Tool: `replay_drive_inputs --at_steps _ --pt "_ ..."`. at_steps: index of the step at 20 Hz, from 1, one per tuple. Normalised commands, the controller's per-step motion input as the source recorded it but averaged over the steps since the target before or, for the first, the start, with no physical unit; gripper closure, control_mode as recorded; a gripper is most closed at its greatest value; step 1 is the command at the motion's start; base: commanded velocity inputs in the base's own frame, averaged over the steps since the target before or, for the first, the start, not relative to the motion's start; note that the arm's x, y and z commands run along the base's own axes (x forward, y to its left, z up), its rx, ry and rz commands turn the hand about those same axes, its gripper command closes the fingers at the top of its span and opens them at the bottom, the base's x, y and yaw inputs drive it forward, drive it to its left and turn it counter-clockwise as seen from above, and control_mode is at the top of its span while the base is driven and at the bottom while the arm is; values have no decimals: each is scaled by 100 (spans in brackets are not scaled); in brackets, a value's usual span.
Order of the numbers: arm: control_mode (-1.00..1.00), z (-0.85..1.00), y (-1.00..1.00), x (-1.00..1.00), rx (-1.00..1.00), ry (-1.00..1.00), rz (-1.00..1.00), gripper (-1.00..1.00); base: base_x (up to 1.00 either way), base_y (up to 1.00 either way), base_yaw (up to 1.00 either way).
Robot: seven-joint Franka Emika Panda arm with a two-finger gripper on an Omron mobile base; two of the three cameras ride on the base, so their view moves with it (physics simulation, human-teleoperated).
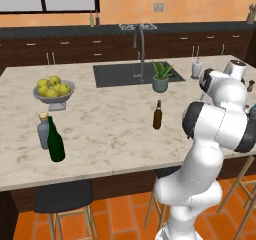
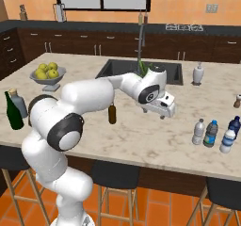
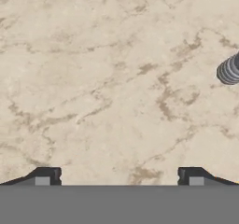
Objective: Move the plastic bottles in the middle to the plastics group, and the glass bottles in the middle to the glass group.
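Note:
The brown glass bottle [image 1: 157, 115] [image 2: 112, 113] stands upright, alone in the middle of the marble island. At the counter's right end stand several plastic bottles, among them a whitish one with a white cap [image 2: 199, 132] and a blue-labelled one with a blue cap [image 2: 211, 133]. The glass group, a tall dark green bottle [image 1: 55, 143] [image 2: 14, 112] and a grey-blue bottle with a tan stopper [image 1: 44, 130] [image 2: 19, 102], is at the left end. My gripper [image 2: 167, 110] [image 3: 119, 177] hovers over bare counter between the brown bottle and the plastic bottles, open and empty.
A bowl of yellow fruit [image 1: 54, 91] [image 2: 47, 74] sits at the back left. A sink [image 1: 120, 74], a potted plant [image 1: 161, 77] and a white soap dispenser [image 1: 196, 68] [image 2: 198, 73] line the far side. A ribbed grey object [image 3: 228, 70] shows at the hand view's right edge.

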Motion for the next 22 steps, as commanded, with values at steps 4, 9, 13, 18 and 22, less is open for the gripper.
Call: replay_drive_inputs --at_steps 4,9,13,18,22 --pt "-100 21 82 17 0 -2 54 -100 0 0 0" --pt "-100 14 93 34 -6 -4 34 -100 0 0 0" --pt "-100 2 100 48 -7 -24 17 -100 0 0 0" --pt "-100 2 97 44 -11 -6 8 -100 0 0 0" --pt "-100 -22 69 46 -21 -1 1 -100 0 0 0"
